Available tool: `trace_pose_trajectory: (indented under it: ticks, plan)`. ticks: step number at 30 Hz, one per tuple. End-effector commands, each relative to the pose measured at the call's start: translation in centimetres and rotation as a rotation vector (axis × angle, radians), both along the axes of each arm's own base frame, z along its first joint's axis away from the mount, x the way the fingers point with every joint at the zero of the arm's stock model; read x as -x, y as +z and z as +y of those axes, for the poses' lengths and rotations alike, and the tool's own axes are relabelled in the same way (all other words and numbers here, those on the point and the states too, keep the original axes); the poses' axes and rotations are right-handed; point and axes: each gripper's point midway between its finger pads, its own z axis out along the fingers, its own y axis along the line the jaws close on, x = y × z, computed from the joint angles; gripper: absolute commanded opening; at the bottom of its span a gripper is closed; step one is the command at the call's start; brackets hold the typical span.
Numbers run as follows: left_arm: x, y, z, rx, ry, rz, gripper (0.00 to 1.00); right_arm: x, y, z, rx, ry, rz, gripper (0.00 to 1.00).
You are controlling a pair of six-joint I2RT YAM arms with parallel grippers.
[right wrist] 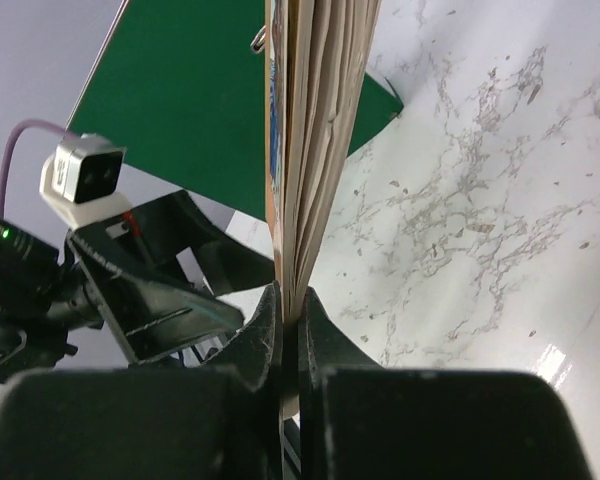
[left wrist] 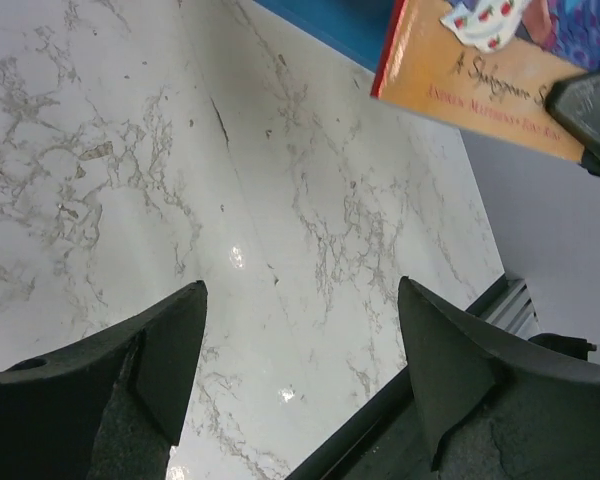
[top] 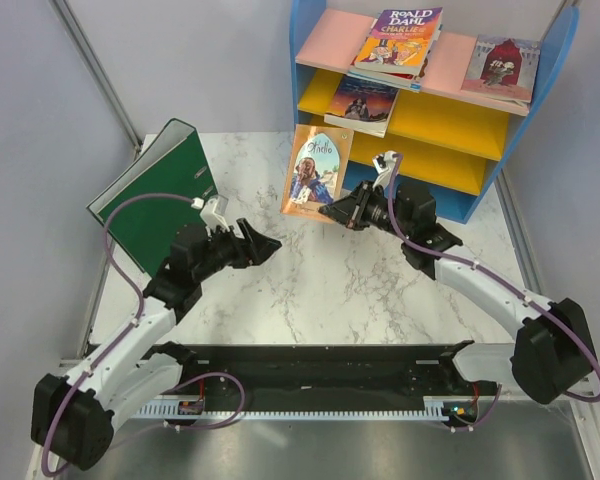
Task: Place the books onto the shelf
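While the arms hide the counter's near edge, the shelf is cropped at top. Green binder leans rear-left. Purple Roald Dahl book on pink board, whatever lies beneath it half hidden. Orange book upright before the shelf, right jaws clamped on its lower edge. Left jaws wide, empty.

Blue-framed shelf, pink top board, two yellow ones below. Purple Roald Dahl book lies flat on the pink board, stacked on another, with a mauve-covered book flat to its right. Dark blue book is on the upper yellow board. Tan-orange book stands upright just in front of the shelf's left end, pinched at its lower corner by the right gripper.
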Motion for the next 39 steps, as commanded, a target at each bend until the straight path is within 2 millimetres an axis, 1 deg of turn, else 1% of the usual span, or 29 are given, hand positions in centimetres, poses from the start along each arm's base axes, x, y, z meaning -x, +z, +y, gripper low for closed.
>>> trace_pose_trajectory:
  ticks: [1,2,4,5,7,8,10,11,16,19,25,28,31,33,35,39]
  plan:
    - [1.1,0.0,0.9,-0.021,0.010,-0.035,0.83,-2.0,3.6,-0.1,-0.030,0.031,-0.093,0.00]
    - [1.4,-0.5,1.0,-0.028,0.005,-0.015,0.84,-3.0,4.0,-0.4,-0.034,0.019,-0.099,0.00]
    - [1.9,-1.2,1.0,-0.033,-0.002,0.005,0.84,-3.6,4.7,-0.4,-0.050,0.039,-0.095,0.00]
    - [2.1,-1.3,1.0,-0.031,-0.006,0.005,0.84,-4.4,5.3,-0.6,-0.057,0.039,-0.103,0.00]
    - [2.5,-1.9,1.0,-0.030,-0.016,0.019,0.84,-4.8,5.8,-0.6,-0.061,0.050,-0.099,0.00]
    - [2.6,-2.0,1.0,-0.030,-0.017,0.021,0.85,-5.5,6.4,-0.7,-0.069,0.047,-0.106,0.00]
    - [2.9,-2.6,1.0,-0.031,-0.020,0.037,0.86,-5.8,7.0,-0.6,-0.087,0.069,-0.101,0.00]
    - [2.9,-2.6,1.1,-0.029,-0.018,0.037,0.86,-6.5,7.2,-0.8,-0.103,0.065,-0.085,0.00]
    - [3.3,-3.0,1.3,-0.023,-0.006,0.049,0.87,-7.7,8.4,-1.4,-0.177,0.069,-0.054,0.00]
    - [3.5,-3.1,1.4,-0.025,-0.008,0.055,0.87,-8.5,8.3,-2.1,-0.189,0.050,-0.017,0.01]
    - [3.5,-2.9,1.4,-0.031,-0.007,0.052,0.87,-9.0,8.1,-3.8,-0.211,-0.004,0.008,0.02]
    - [3.5,-2.9,1.4,-0.030,-0.010,0.053,0.87,-9.6,8.3,-4.6,-0.223,-0.028,0.012,0.02]
    - [3.5,-2.9,1.4,-0.031,-0.008,0.054,0.87,-10.0,8.5,-5.2,-0.248,-0.045,0.026,0.05]
    - [3.6,-3.0,1.4,-0.031,-0.010,0.054,0.87,-10.5,8.7,-5.8,-0.264,-0.060,0.031,0.10]
    - [3.6,-3.0,1.5,-0.032,-0.007,0.055,0.87,-10.9,8.9,-6.3,-0.283,-0.073,0.043,0.12]
    - [3.8,-3.1,1.6,-0.032,-0.006,0.057,0.87,-11.3,9.5,-6.8,-0.300,-0.081,0.038,0.13]
